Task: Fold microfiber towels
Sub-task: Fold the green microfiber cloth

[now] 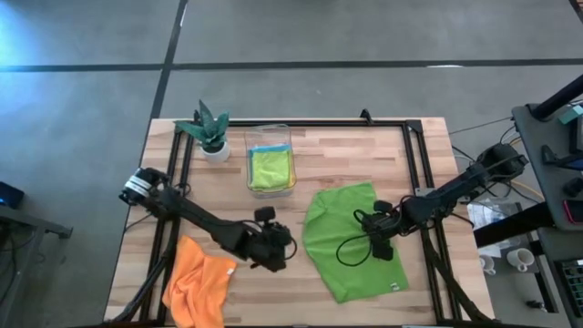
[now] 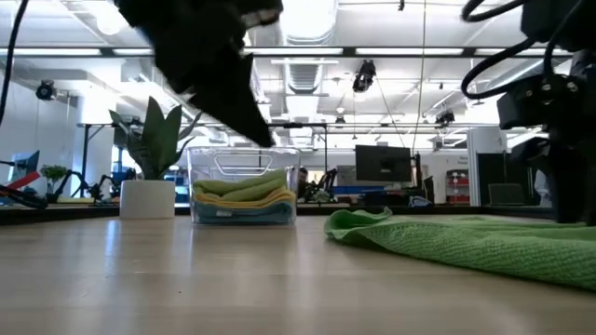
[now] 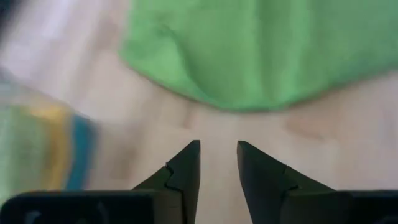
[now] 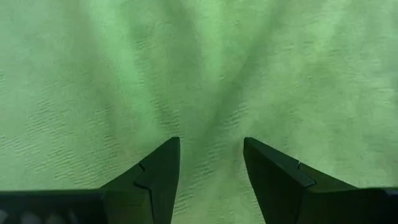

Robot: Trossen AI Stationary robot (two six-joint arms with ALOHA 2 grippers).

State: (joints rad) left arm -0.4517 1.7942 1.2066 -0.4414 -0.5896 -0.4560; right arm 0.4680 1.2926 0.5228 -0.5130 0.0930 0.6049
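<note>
A lime green microfiber towel [image 1: 351, 273] [image 2: 466, 237] lies spread flat on the wooden table, right of centre. My right gripper [image 1: 378, 241] [image 4: 211, 140] stands open over its middle, pointing steeply down, and I see nothing between its fingers. My left gripper [image 1: 290, 248] [image 3: 217, 144] is open above bare wood just left of that towel's left edge [image 3: 186, 93]. An orange towel [image 1: 196, 282] lies crumpled at the near left, on the near side of the left arm. Folded yellow, green and blue towels [image 1: 271, 169] [image 2: 242, 197] lie in a clear bin.
The clear plastic bin [image 1: 248, 164] [image 2: 200, 177] stands at the table's far middle, with a small potted plant [image 1: 211, 132] [image 2: 154, 167] to its left. A black frame rail [image 1: 419, 164] runs along the table's far and side edges. Bare wood shows between the two loose towels.
</note>
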